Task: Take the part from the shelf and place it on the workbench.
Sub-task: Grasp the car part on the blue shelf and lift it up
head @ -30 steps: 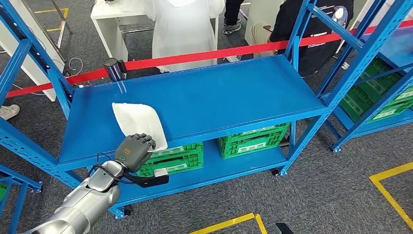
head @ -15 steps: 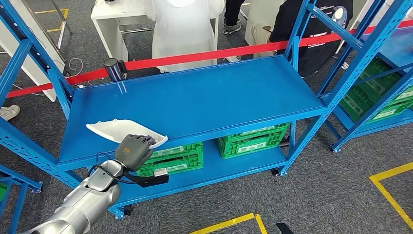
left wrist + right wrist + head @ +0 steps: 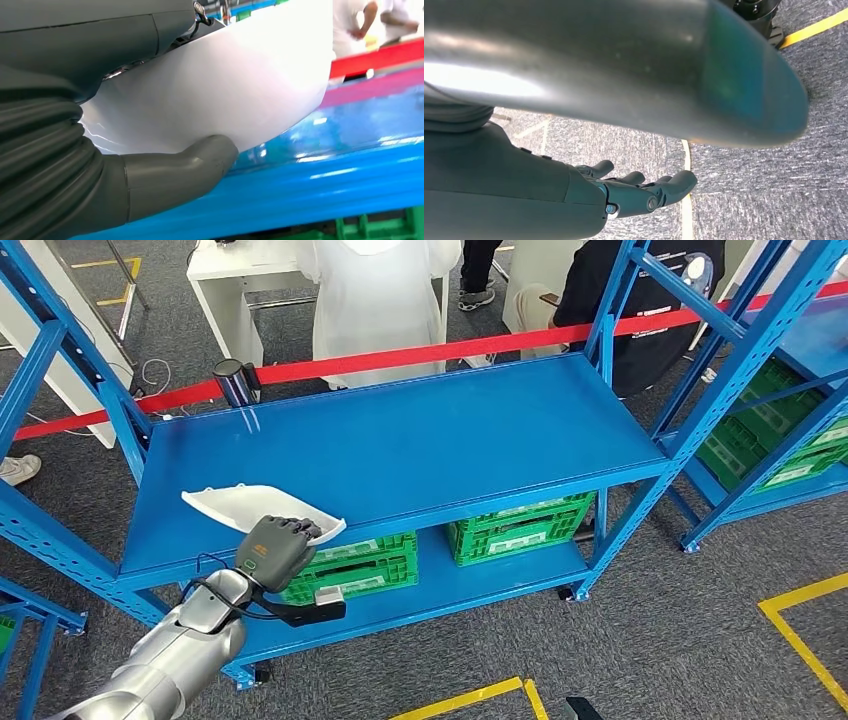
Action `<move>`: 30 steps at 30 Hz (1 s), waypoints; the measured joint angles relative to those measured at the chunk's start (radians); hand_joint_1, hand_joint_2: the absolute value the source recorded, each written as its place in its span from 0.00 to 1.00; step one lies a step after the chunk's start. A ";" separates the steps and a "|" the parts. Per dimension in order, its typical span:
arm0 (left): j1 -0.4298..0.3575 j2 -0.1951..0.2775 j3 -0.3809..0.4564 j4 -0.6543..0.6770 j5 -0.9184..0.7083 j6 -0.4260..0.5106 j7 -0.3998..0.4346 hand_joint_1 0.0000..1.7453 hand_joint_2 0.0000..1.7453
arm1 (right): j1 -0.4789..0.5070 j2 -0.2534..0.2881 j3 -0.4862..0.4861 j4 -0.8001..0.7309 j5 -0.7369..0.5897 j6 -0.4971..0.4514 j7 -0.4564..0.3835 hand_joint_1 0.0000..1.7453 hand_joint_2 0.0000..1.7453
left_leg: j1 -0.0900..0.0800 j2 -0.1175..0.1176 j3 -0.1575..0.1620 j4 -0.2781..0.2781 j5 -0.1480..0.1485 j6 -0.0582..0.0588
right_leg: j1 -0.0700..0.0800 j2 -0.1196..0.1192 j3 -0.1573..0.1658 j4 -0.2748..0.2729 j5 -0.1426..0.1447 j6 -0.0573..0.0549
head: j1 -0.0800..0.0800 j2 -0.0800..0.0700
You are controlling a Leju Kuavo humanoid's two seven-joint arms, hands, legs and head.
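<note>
The part (image 3: 250, 505) is a white curved shell, held tipped up on its side over the front left corner of the blue shelf top (image 3: 420, 440). My left hand (image 3: 275, 548) grips its near end from the shelf's front edge. In the left wrist view the grey thumb (image 3: 190, 165) presses against the white part (image 3: 225, 85), and the fingers lie behind it. The blue surface (image 3: 350, 165) sits just beneath. My right hand (image 3: 639, 192) hangs over the grey carpet with its fingers apart and nothing in it.
Green crates (image 3: 515, 525) fill the shelf's lower level. A red barrier tape (image 3: 400, 358) runs behind the shelf, with people (image 3: 375, 300) and a white table (image 3: 225, 280) beyond. Another blue rack (image 3: 770, 390) stands at the right. Yellow floor lines (image 3: 800, 630) mark the carpet.
The white part has turned from facing up toward the camera to lying nearly edge-on in my left hand. My left arm has barely shifted.
</note>
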 joint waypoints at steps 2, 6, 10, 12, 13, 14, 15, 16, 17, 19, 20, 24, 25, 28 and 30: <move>0.012 -0.002 0.011 -0.001 0.010 0.046 -0.013 1.00 1.00 | 0.000 0.000 0.000 0.000 -0.001 0.000 0.000 0.00 0.00 | 0.000 0.000 0.000 0.000 0.000 0.000 | 0.000 0.000 0.000 0.000 0.000 0.000 | 0.000 0.000; 0.025 -0.007 0.029 -0.002 0.023 0.080 -0.019 1.00 1.00 | 0.000 0.000 0.000 0.000 -0.002 -0.001 -0.001 0.00 0.00 | 0.000 0.000 0.000 0.000 0.000 0.000 | 0.000 0.000 -0.001 0.000 0.000 0.000 | 0.000 0.000; 0.027 -0.016 0.058 -0.004 0.074 0.066 -0.036 1.00 1.00 | 0.000 0.000 0.000 0.000 -0.002 -0.001 -0.002 0.00 0.00 | 0.000 0.000 -0.001 0.000 0.000 0.000 | 0.000 0.000 -0.001 0.000 0.000 0.000 | 0.000 0.000; 0.027 -0.029 0.091 -0.013 0.145 0.059 -0.091 1.00 1.00 | 0.000 0.000 -0.001 0.000 -0.004 -0.003 -0.002 0.00 0.00 | 0.000 0.000 -0.001 0.000 0.000 0.000 | 0.000 0.000 -0.002 0.000 0.000 0.000 | 0.000 0.000; 0.027 -0.038 0.113 -0.020 0.183 0.059 -0.124 1.00 1.00 | 0.000 0.000 -0.001 0.000 -0.005 -0.004 -0.002 0.00 0.00 | 0.000 0.000 -0.001 0.000 0.000 0.000 | 0.000 0.000 -0.002 0.000 0.000 0.000 | 0.000 0.000; 0.027 -0.047 0.135 -0.028 0.213 0.059 -0.151 1.00 1.00 | 0.000 0.000 -0.002 0.000 -0.006 -0.005 -0.002 0.00 0.00 | 0.000 -0.001 -0.002 0.000 0.000 0.000 | 0.000 -0.001 -0.001 0.000 0.000 0.000 | 0.000 0.000; 0.027 -0.055 0.156 -0.036 0.231 0.059 -0.168 1.00 1.00 | 0.000 0.000 -0.002 0.000 -0.006 -0.005 -0.002 0.00 0.00 | 0.000 0.000 -0.002 0.000 0.000 0.000 | 0.000 0.000 -0.001 0.000 0.000 0.000 | 0.000 0.000; 0.026 -0.063 0.173 -0.043 0.239 0.058 -0.174 1.00 1.00 | 0.000 0.000 -0.003 0.000 -0.006 -0.005 -0.002 0.00 0.00 | 0.000 0.000 -0.002 0.000 0.000 0.000 | 0.000 0.000 -0.001 0.000 0.000 0.000 | 0.000 0.000; 0.026 -0.069 0.186 -0.048 0.241 0.058 -0.176 1.00 1.00 | 0.000 0.000 -0.004 0.000 -0.007 -0.005 -0.002 0.00 0.00 | 0.000 0.000 -0.002 0.000 0.000 0.000 | 0.000 0.000 -0.002 0.000 0.000 0.000 | 0.000 0.000; 0.026 -0.076 0.206 -0.058 0.243 0.058 -0.178 1.00 1.00 | 0.001 0.000 -0.005 0.000 -0.007 -0.005 -0.002 0.00 0.00 | 0.000 0.000 -0.002 0.000 0.000 0.000 | 0.000 0.000 -0.002 0.000 0.000 0.000 | 0.000 0.000; 0.027 -0.078 0.213 -0.061 0.244 0.058 -0.179 1.00 1.00 | 0.001 0.000 -0.006 0.000 -0.007 -0.005 -0.002 0.00 0.00 | 0.000 0.000 -0.002 0.000 0.000 0.000 | 0.000 0.000 -0.002 0.000 0.000 0.000 | 0.000 0.000; 0.027 -0.083 0.230 -0.070 0.245 0.058 -0.180 1.00 1.00 | 0.001 0.000 -0.006 0.000 -0.007 -0.005 -0.002 0.00 0.00 | 0.000 0.000 -0.002 0.000 0.000 0.000 | 0.000 0.000 -0.002 0.000 0.000 0.000 | 0.000 0.000; 0.027 -0.084 0.233 -0.071 0.247 0.058 -0.182 1.00 1.00 | 0.001 0.000 -0.006 0.000 -0.007 -0.005 -0.002 0.00 0.00 | 0.000 0.000 -0.002 0.000 0.000 0.000 | 0.000 0.000 -0.002 0.000 0.000 0.000 | 0.000 0.000; 0.028 -0.087 0.248 -0.083 0.293 0.061 -0.235 1.00 1.00 | 0.001 0.000 -0.007 0.000 -0.006 -0.006 -0.003 0.00 0.00 | 0.000 0.000 -0.002 0.000 0.000 0.000 | 0.000 0.000 -0.003 0.000 0.000 0.000 | 0.000 0.000; 0.031 -0.092 0.269 -0.115 0.369 0.056 -0.284 1.00 1.00 | 0.001 0.000 -0.007 0.000 -0.005 -0.008 -0.007 0.00 0.00 | 0.000 0.000 -0.002 0.000 0.000 0.000 | 0.000 0.000 -0.003 0.000 0.000 0.000 | 0.000 0.000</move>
